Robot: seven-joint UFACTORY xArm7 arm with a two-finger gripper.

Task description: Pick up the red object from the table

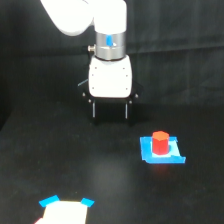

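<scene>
Cloth of matte black covers the wide flat table (30, 165), and on it we see the small bright red-orange stubby prism (160, 142) standing on a flat blue square patch (172, 157) toward the exterior view's right. The prism lies lower in the picture than the white-bodied gripper with two dark fingers (109, 111) and off to the exterior view's right of it, well apart, with bare black cloth between them. The fingers (93, 110) point straight down and stand apart with a clear gap between them, nothing held; we judge the gap wider than the red prism. We cannot tell whether the fingertips touch the cloth or hang just above it.

Around the prism we see open cloth on every side; only the blue patch lies under it, reaching out past it on the left, right and front. Near the lower edge, toward the exterior view's left, sits a pale flat piece with blue tape corners (65, 210), well apart from the prism.

The prism stands upright, its long axis vertical, its hexagonal top face turned up.
</scene>
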